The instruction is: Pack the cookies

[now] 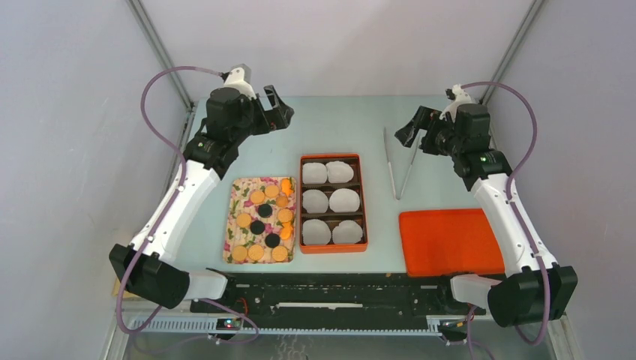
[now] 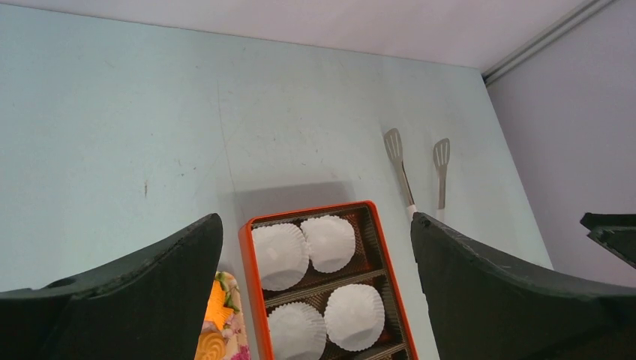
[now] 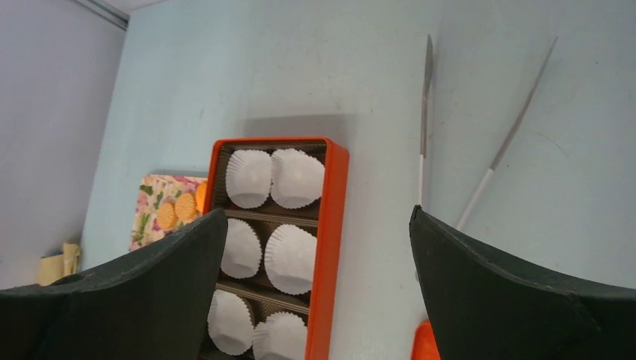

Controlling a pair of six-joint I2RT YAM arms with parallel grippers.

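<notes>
The cookies (image 1: 260,219), golden-orange with a few black ones, lie on a floral tray (image 1: 234,225) left of centre. A few show in the left wrist view (image 2: 212,345) and the right wrist view (image 3: 176,210). An orange box (image 1: 301,202) beside the tray holds several white paper cups (image 1: 328,201) in three rows. My left gripper (image 1: 283,111) is open and empty, raised behind the tray and box. My right gripper (image 1: 405,131) is open and empty, raised at the back right. In the wrist views both the left gripper (image 2: 315,221) and the right gripper (image 3: 319,214) have their jaws wide apart.
Metal tongs (image 1: 397,165) lie on the table right of the box; they also show in the left wrist view (image 2: 401,169) and the right wrist view (image 3: 424,112). An orange lid (image 1: 450,241) lies flat at the front right. Grey walls close in the table.
</notes>
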